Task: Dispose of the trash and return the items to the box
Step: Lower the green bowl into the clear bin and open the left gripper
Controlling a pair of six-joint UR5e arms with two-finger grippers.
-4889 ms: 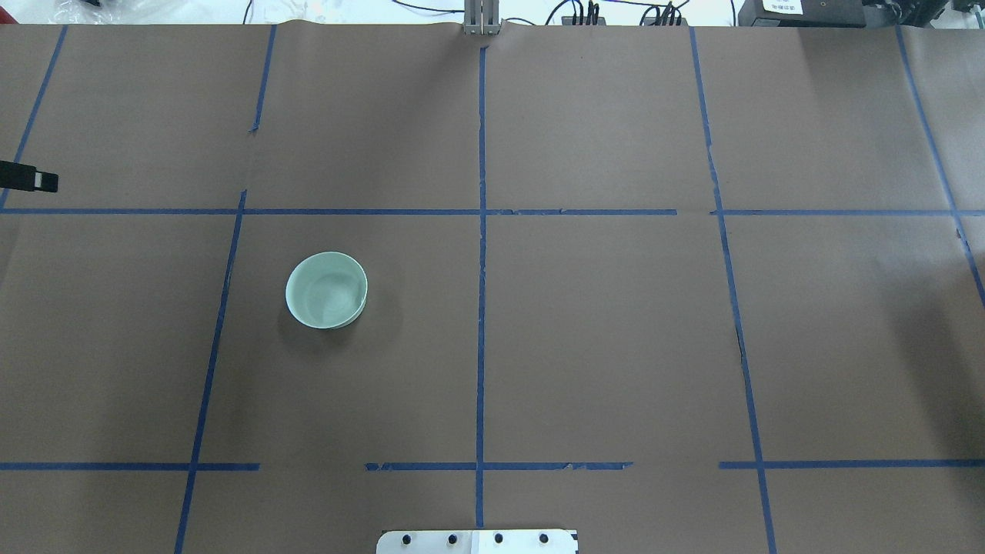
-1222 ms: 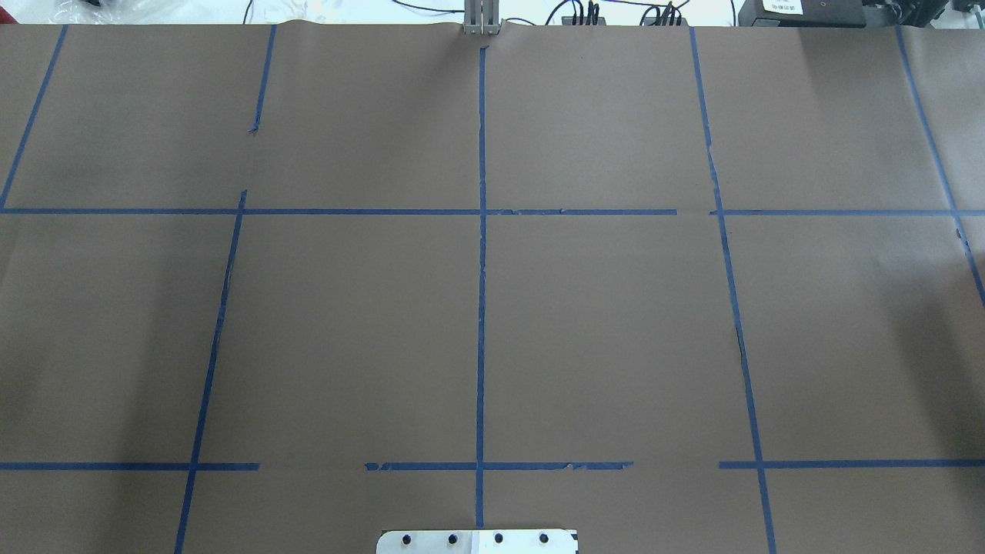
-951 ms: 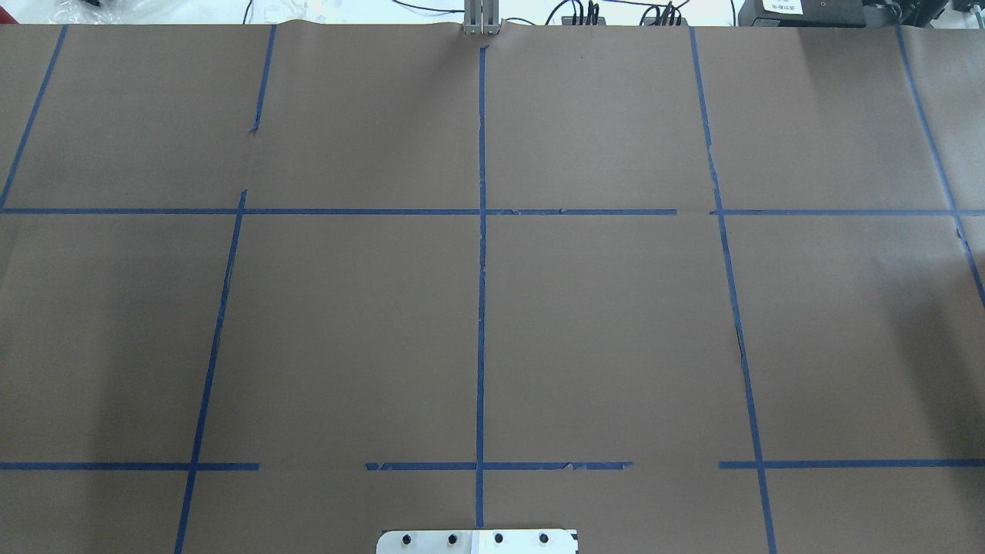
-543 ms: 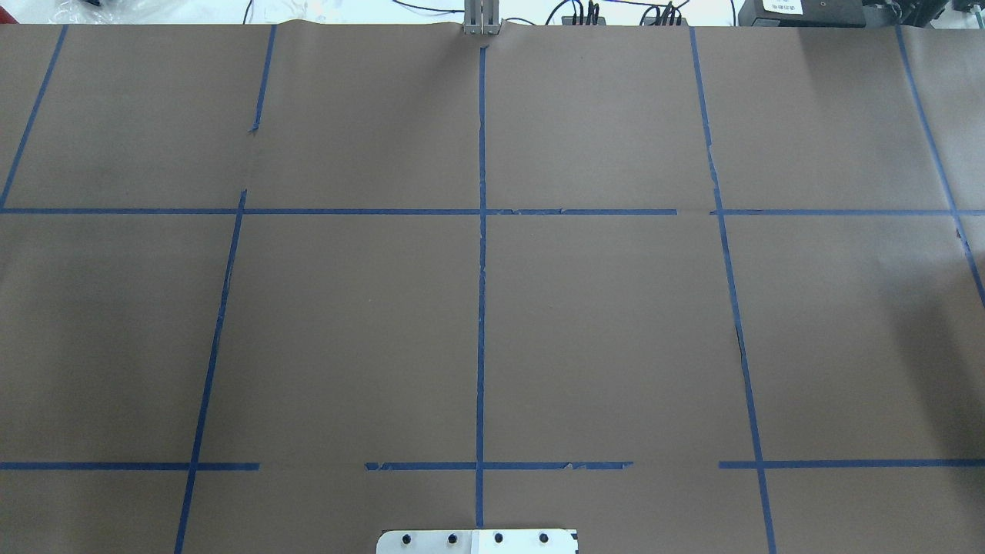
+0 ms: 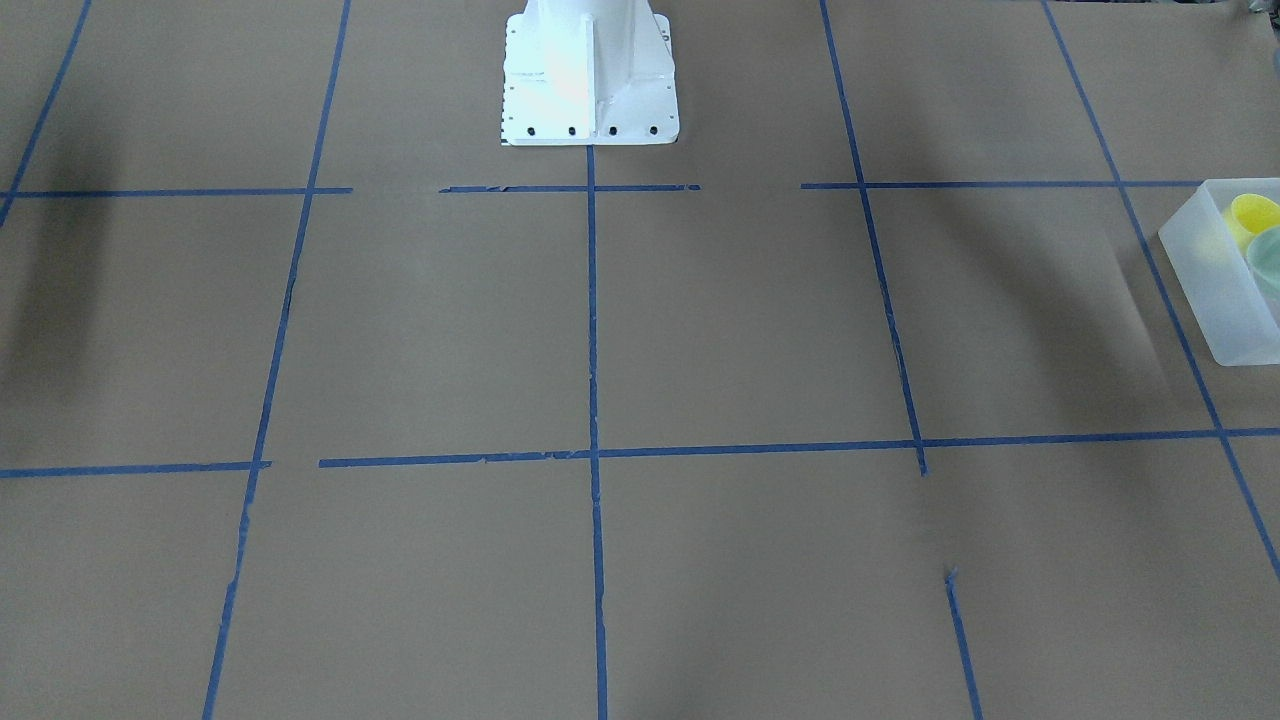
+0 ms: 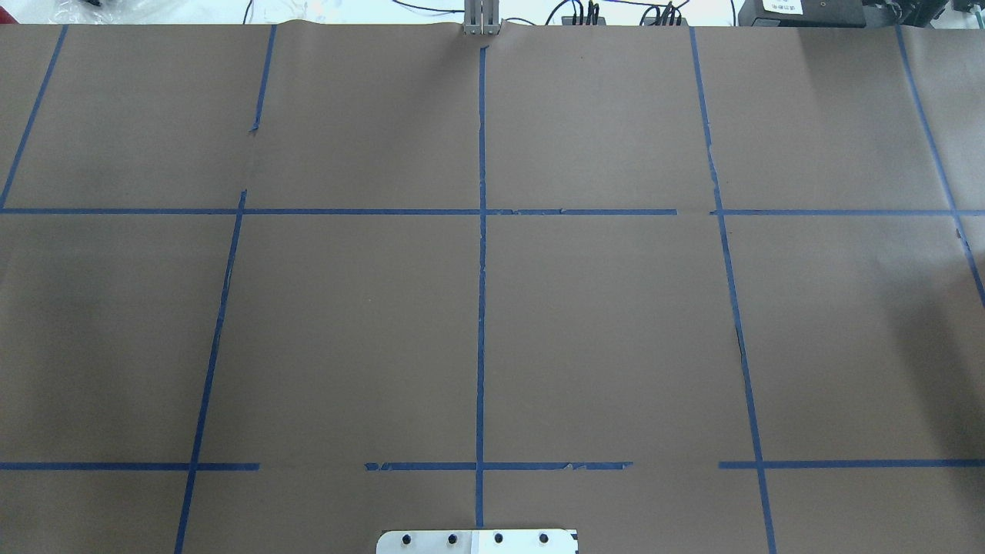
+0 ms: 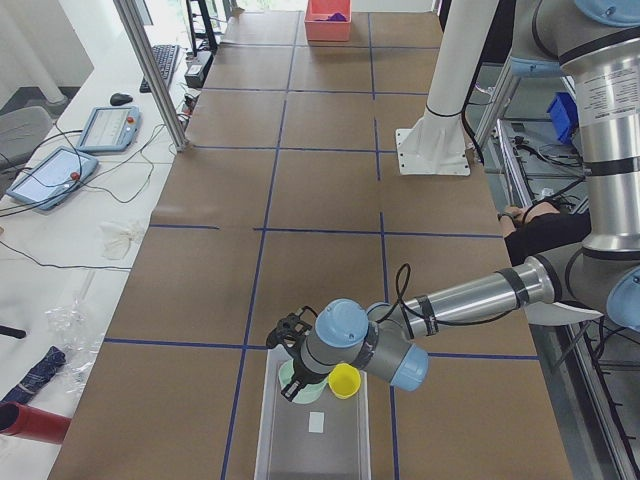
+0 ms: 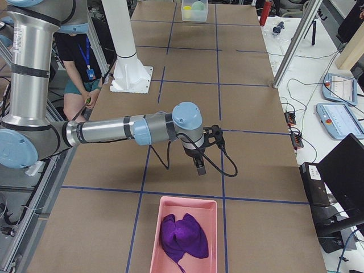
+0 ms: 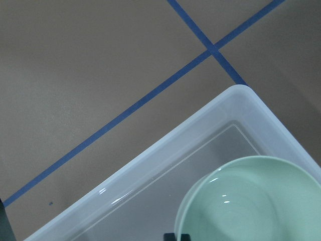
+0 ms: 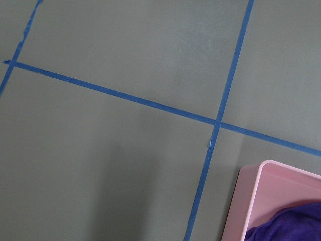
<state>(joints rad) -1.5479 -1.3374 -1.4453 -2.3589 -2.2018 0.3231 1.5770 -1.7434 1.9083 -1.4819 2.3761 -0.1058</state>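
Observation:
The frosted box [image 7: 330, 455] stands at the table's left end and also shows in the front-facing view [image 5: 1215, 290]. The yellow cup [image 7: 345, 380] lies inside it, also seen from the front [image 5: 1252, 214]. My left gripper [image 7: 292, 372] hangs over the box's end toward the table's middle. In the left wrist view its fingertips [image 9: 176, 237] sit on either side of the rim of the mint-green bowl [image 9: 251, 201], which is tilted just above the box floor. My right gripper [image 8: 200, 168] hovers over bare paper. Whether it is open or shut cannot be told.
A pink tray [image 8: 156, 239] holding a purple cloth [image 8: 183, 236] lies at the table's right end, just in front of the right gripper. The white robot base [image 5: 588, 70] stands at the table's middle edge. A person [image 8: 77, 62] stands behind the robot.
The bowl that stood on the left part of the table 4.9 s ago is gone from the overhead view. Nothing has changed there over the last second.

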